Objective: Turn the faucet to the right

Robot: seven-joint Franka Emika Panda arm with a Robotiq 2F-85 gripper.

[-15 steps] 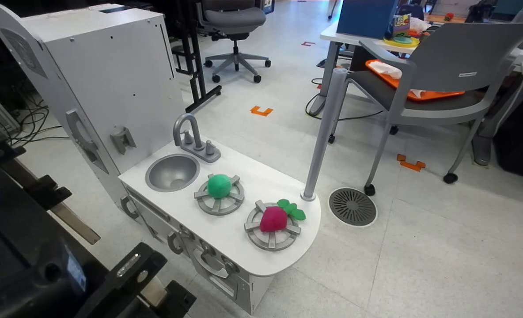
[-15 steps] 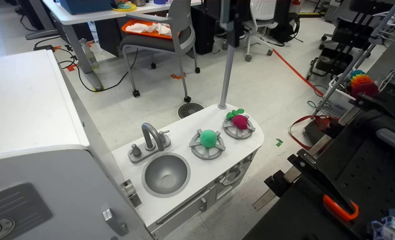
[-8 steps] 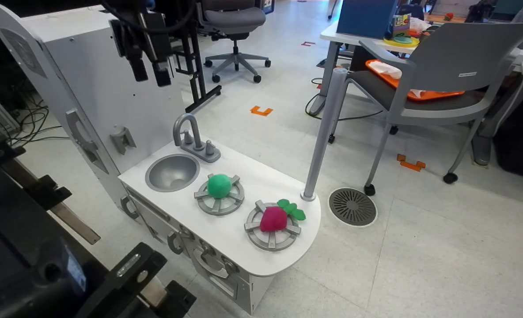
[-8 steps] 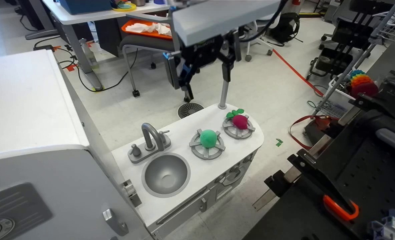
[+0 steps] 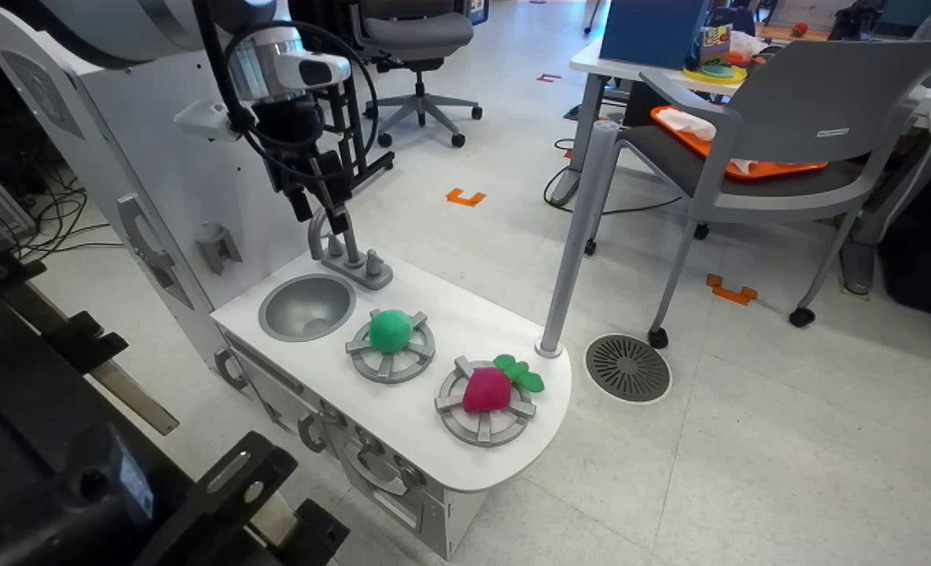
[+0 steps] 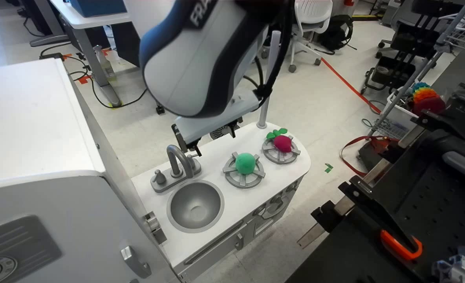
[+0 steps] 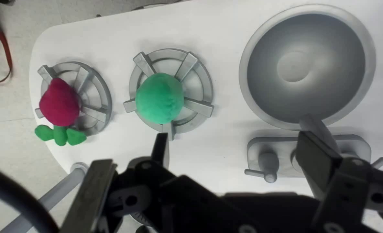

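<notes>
The faucet is a grey toy tap with an arched spout (image 6: pixel 186 162). It stands on a short base with two small handles behind the round sink (image 6: pixel 170 208). In the wrist view the spout (image 7: pixel 317 129) reaches over the sink rim. My gripper (image 7: pixel 234 142) is open and empty, pointing down. In the wrist view one finger overlaps the spout, and a faucet handle (image 7: pixel 269 163) shows between the fingers. In an exterior view the gripper (image 5: pixel 321 220) covers part of the spout's arch. I cannot tell whether it touches the faucet.
A green ball (image 7: pixel 160 98) and a pink radish-like toy (image 7: pixel 59 103) lie on two burners beside the sink. A grey post (image 5: pixel 579 244) rises from the counter's end. A tall white cabinet (image 6: pixel 40 125) stands beside the sink. A black table (image 6: pixel 425 188) with clamps is in front.
The arm has come into view from above. My gripper has moved down from high over the counter to near the faucet. The faucet and toys have not visibly moved.
</notes>
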